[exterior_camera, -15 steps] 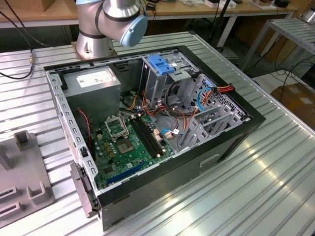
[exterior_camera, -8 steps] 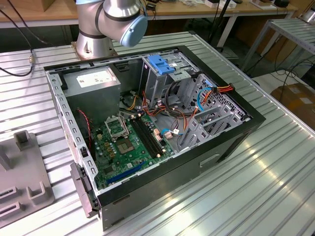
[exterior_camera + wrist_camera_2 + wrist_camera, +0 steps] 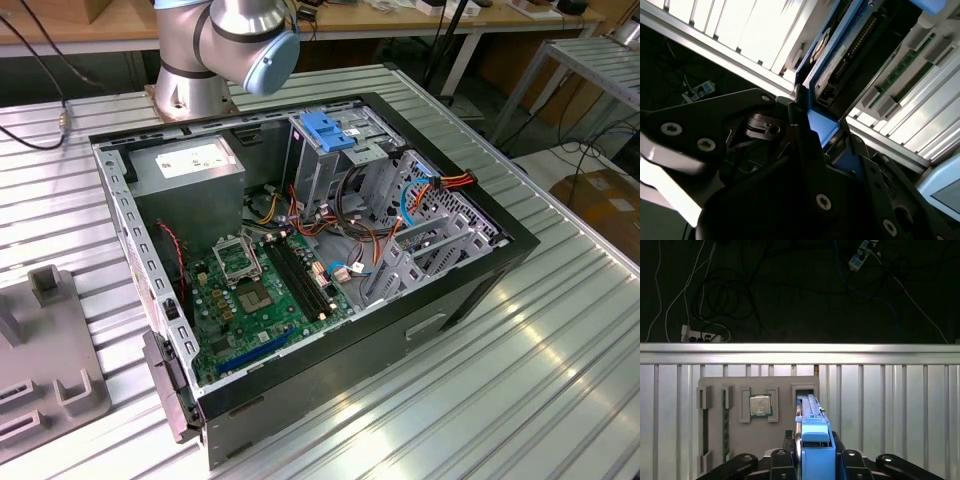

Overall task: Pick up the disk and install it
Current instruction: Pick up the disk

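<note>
Exterior view overlooks the case (image 3: 455,300) from above; both wrist views, close-up, seemingly share the tool (image 3: 815,462) (image 3: 820,122)

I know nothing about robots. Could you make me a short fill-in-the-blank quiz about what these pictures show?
1. The tool is shut on the disk, which has a ___ plastic frame.
2. In the first wrist view, a square chip sits in a ___ tray.
3. In the exterior view, the open computer case shows a circuit board coloured ___.

Missing words: blue; grey; green.
</note>
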Tool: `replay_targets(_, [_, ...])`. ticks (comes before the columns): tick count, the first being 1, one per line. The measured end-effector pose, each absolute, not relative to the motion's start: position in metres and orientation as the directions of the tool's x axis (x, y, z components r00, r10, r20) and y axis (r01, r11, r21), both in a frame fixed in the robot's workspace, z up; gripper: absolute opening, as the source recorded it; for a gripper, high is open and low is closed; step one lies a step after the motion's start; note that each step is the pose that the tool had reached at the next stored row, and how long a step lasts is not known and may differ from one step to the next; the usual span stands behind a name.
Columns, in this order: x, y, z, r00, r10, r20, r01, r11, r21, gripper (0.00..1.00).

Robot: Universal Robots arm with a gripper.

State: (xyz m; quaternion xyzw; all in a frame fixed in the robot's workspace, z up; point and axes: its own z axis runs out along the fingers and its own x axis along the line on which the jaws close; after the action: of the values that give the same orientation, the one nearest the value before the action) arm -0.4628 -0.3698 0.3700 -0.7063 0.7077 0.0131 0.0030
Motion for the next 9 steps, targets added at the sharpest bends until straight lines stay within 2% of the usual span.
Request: replay_targets(9, [-0.463,-0.37,0.39,-0.002,-1.0,-0.023,-1.0,0.002,0.014,0.37])
